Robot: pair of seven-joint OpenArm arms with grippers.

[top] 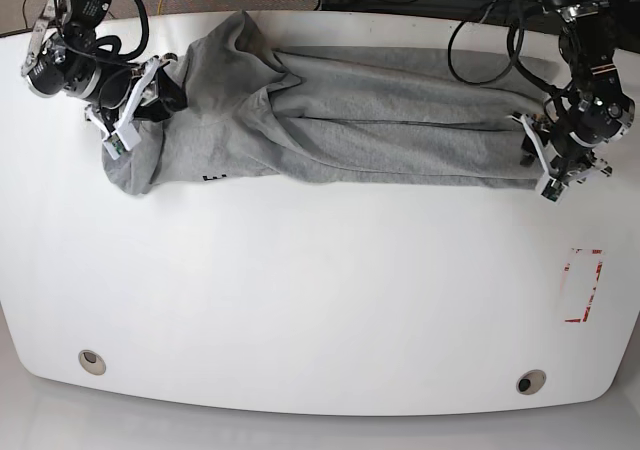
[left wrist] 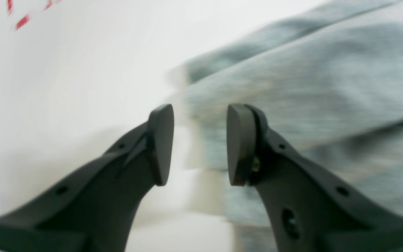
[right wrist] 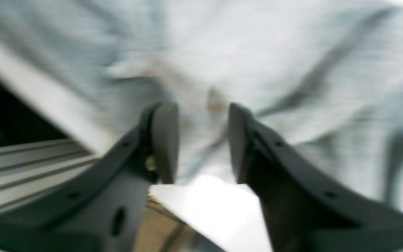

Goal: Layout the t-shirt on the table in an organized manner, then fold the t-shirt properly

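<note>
T-shirt point(top: 340, 120), grey and bunched, lies stretched along the far side of the white table point(top: 300, 300). My left gripper point(left wrist: 199, 145) is spread apart at one end, my right gripper point(right wrist: 203, 141) spread over the other. Cables point(top: 480, 10) hang behind.

The matte black plastic left gripper point(left wrist: 200, 143) has two curved fingers ending in flat, rounded oval pads point(left wrist: 161, 143), with small screw holes along each finger. The matching black right gripper point(right wrist: 203, 141) shows a brass-coloured screw behind one pad. Black cables loop from both dark, metal-jointed arms.
</note>
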